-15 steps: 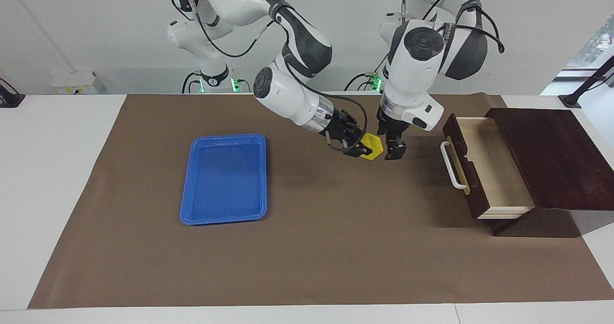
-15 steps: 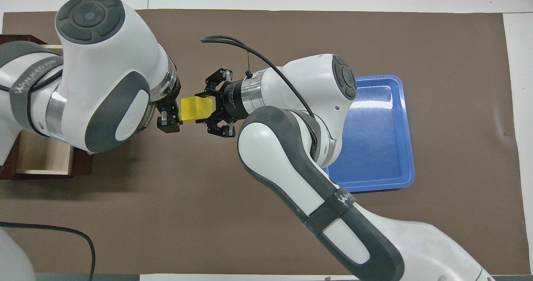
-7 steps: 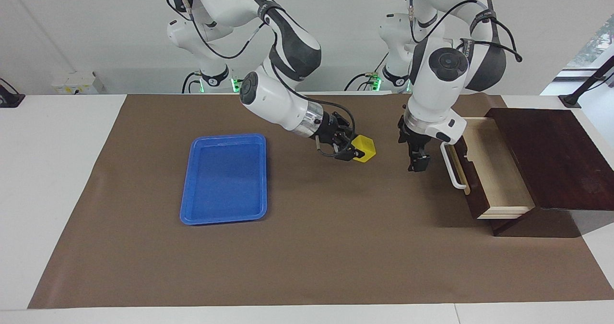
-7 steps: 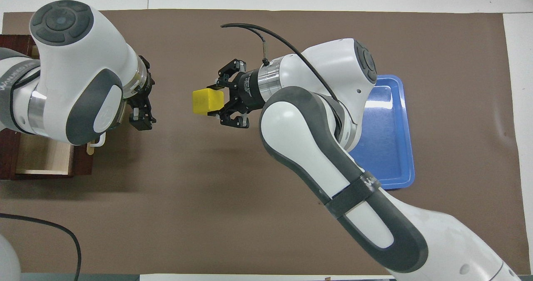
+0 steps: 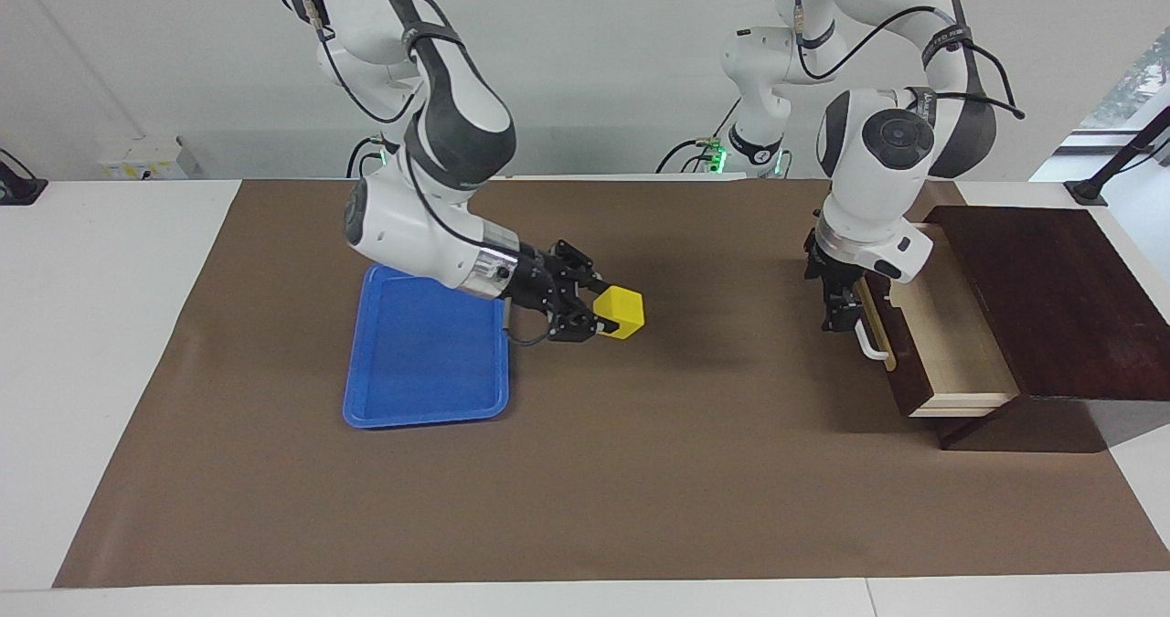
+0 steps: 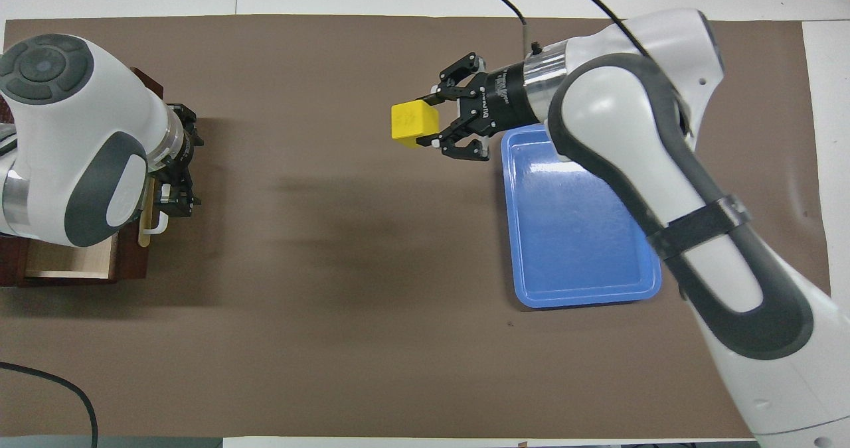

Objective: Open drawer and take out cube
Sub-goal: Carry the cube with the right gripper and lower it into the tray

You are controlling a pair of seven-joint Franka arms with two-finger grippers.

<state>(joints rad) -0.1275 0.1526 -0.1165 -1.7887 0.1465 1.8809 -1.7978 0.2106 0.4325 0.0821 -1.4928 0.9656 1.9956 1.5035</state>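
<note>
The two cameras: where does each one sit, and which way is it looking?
Facing view: high across the table, looking at both robots, arms cut off at the top.
Overhead view: above the robots' end, looking steeply down; forearms and grippers only.
Shared: right gripper holding the cube, left gripper by the open drawer, blue tray.

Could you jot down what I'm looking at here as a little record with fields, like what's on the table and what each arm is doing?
Table cover: brown paper mat
Drawer: dark brown wooden box's drawer, pulled open, pale interior showing, white bar handle
Cube: small yellow block, held above the mat beside the tray
Tray: blue plastic tray, toward the right arm's end of the table
Right gripper: shut on the cube
Left gripper: open, holding nothing, over the mat by the drawer handle
</note>
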